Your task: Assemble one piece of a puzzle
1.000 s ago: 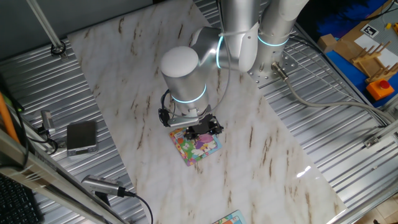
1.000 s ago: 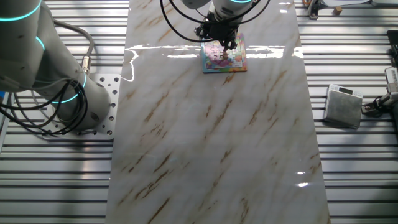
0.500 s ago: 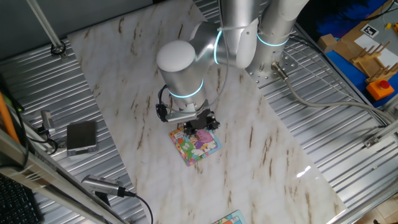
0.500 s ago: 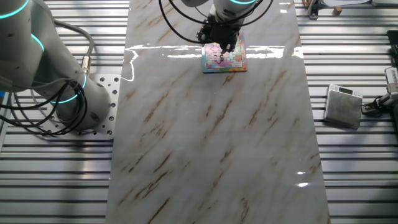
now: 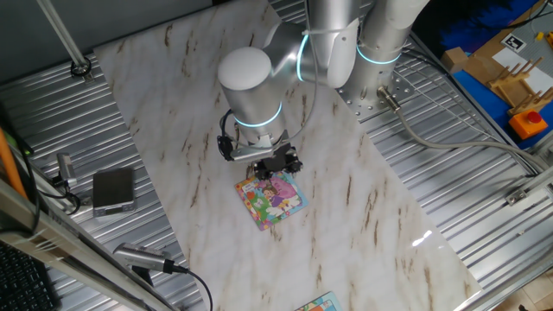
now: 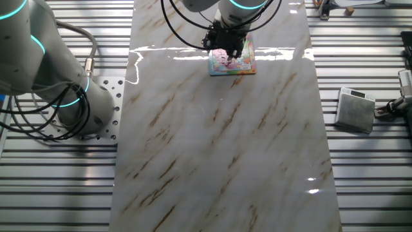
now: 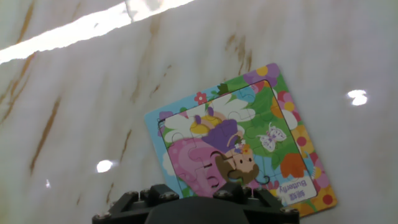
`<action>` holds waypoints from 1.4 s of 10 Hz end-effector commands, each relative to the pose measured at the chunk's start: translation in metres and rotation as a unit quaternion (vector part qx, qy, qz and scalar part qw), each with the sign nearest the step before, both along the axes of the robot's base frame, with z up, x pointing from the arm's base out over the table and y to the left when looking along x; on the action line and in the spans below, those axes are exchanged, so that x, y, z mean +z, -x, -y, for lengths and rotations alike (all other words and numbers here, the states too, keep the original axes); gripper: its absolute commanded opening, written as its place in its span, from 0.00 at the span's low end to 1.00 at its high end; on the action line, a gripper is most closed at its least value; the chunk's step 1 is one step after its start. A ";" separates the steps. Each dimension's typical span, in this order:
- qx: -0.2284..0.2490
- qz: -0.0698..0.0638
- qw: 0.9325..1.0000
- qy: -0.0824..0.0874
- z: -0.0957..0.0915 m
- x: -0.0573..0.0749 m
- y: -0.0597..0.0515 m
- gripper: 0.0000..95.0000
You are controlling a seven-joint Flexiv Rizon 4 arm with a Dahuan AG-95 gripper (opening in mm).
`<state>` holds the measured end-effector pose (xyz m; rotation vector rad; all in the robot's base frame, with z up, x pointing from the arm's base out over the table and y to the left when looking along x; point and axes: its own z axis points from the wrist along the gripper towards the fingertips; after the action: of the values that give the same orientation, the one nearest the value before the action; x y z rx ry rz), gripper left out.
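The puzzle lies flat on the marble table, a square cartoon board with pink figures in the middle. In the other fixed view the puzzle sits near the far edge. The hand view shows the puzzle with every slot filled and seams visible. I cannot single out the piece among the pink-purple parts, and no loose piece shows. My gripper hangs over the board's upper edge, clear of it, with nothing in it. In the hand view only its dark housing shows, and the fingertips are out of frame.
A grey box rests on the ribbed metal left of the marble slab. A sliver of another board shows at the bottom edge. The arm's base stands at the table's side. A blue crate holds wooden parts.
The gripper has moved level over the puzzle toward its upper edge. More of the board's face is uncovered now. The puzzle has not shifted.
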<state>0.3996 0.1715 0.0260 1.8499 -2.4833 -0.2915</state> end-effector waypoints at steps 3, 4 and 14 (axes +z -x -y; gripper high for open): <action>0.007 0.003 1.000 0.004 0.008 -0.001 0.002 0.60; 0.008 0.004 1.000 0.005 0.009 -0.002 0.003 0.60; 0.012 0.010 0.999 0.032 0.020 -0.007 0.006 0.60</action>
<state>0.3926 0.1514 0.0183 1.8619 -2.4496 -0.1900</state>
